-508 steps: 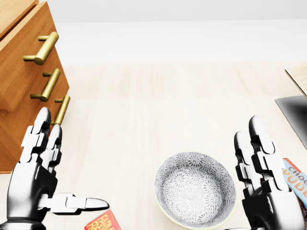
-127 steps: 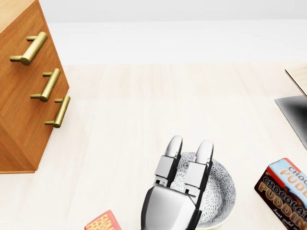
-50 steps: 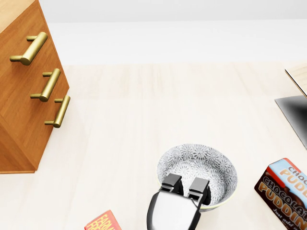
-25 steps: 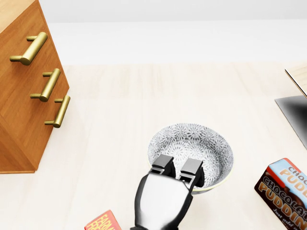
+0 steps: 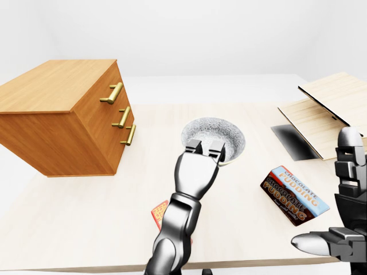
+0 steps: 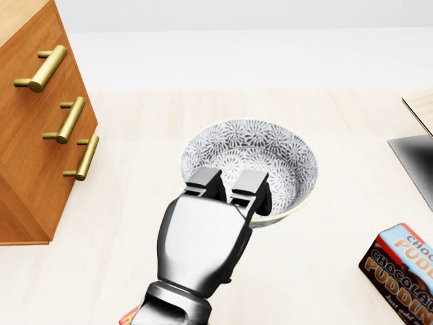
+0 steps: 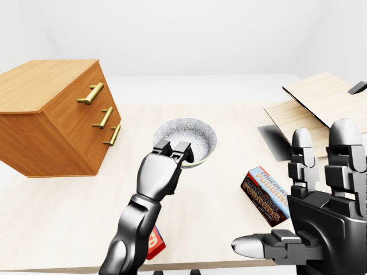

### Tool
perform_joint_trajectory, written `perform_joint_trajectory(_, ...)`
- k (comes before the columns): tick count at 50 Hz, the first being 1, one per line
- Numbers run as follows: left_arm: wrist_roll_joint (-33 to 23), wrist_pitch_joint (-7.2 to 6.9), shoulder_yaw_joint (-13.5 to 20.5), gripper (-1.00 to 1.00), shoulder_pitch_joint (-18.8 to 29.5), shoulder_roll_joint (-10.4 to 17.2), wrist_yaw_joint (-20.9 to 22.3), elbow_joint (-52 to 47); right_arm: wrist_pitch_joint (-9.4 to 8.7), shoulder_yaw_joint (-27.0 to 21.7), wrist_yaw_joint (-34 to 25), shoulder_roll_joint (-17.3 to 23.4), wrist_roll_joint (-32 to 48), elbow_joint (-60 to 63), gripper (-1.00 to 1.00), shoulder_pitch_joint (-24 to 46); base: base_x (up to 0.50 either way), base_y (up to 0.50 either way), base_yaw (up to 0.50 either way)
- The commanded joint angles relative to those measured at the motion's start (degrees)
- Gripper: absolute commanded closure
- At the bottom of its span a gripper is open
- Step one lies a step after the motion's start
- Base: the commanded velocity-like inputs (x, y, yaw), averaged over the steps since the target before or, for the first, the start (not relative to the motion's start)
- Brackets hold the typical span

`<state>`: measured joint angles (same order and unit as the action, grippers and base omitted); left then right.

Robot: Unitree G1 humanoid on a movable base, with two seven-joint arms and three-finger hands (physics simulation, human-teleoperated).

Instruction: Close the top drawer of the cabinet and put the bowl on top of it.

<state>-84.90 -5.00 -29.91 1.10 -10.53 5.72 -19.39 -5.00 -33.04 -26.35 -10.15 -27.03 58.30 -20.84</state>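
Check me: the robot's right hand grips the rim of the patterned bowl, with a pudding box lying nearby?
Wrong hand. The left hand grips the rim of the patterned bowl. The right hand stands open and holds nothing, as the right-eye view shows. The pudding box does lie nearby.

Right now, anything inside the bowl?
Nothing visible inside the bowl: only its patterned inner surface shows. Fingers of the left hand hook over the lower rim in the head view, covering a small patch of the inside there.
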Motion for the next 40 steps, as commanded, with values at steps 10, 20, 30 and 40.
perform_joint_trajectory(10,-2.9,0.00,12.7,1.00,13.9,-3.0,17.6,-8.7,0.00,1.0,0.1,0.1,1.0,-0.5,-1.00,0.0,0.00,0.00,0.00)
perform_joint_trajectory(20,-5.7,0.00,15.8,1.00,20.7,-4.0,25.8,-11.4,0.00,2.4,-0.2,-0.2,2.3,-0.9,-1.00,-0.5,0.00,0.00,0.00)
perform_joint_trajectory(30,-9.5,0.00,20.5,1.00,32.0,-3.2,34.0,-11.0,0.00,3.8,0.0,-0.1,3.8,-1.8,-1.00,-0.3,0.00,0.00,0.00)
perform_joint_trajectory(40,-12.1,0.00,24.8,1.00,40.6,0.4,34.3,-13.5,0.00,4.1,-0.1,-0.2,3.8,-1.4,-1.00,-0.8,0.00,0.00,0.00)
